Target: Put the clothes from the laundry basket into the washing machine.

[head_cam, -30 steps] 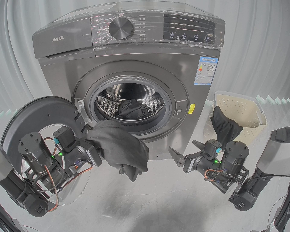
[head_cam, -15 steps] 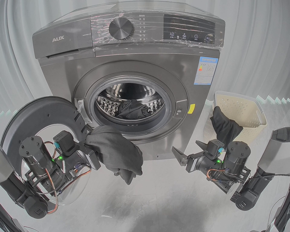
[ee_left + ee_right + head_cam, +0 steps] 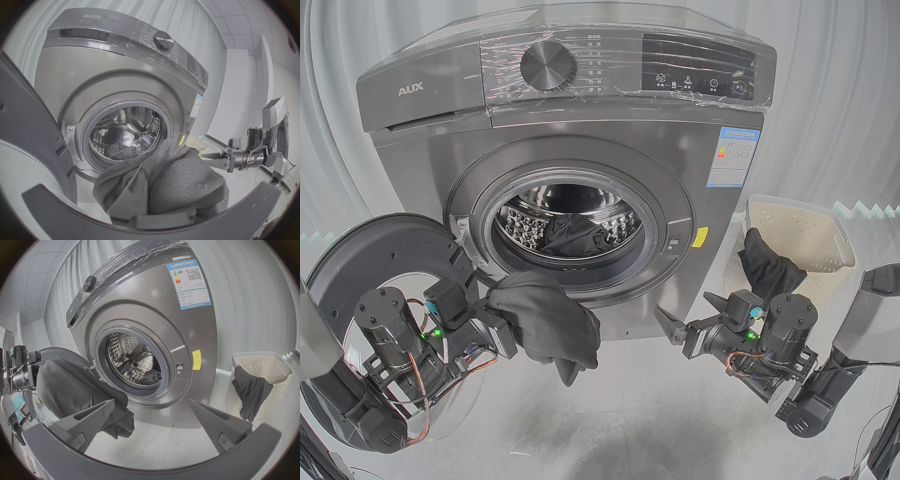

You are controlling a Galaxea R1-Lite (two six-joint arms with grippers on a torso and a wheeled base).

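Cargo first: clamping a bunched dark grey fabric garment (image 3: 550, 312) in the left claw (image 3: 519, 322), holding it just below and in front of the round drum opening (image 3: 569, 206) of the silver front-loading washing machine (image 3: 569, 137), close beside the swung-open round door (image 3: 381, 250). Keeping the right claw (image 3: 682, 303) spread wide and empty, hovering low between the machine and the cream perforated plastic laundry basket (image 3: 819, 231). Noting one crumpled black garment (image 3: 575, 234) lying inside the drum and another black cloth (image 3: 769, 269) draping over the basket rim. Probably risking a snag on the opening's lower lip through loose folds dangling under the claw, or dropping the bundle onto the floor by releasing too shallow; also possibly clipping the door hinge while feeding inward.
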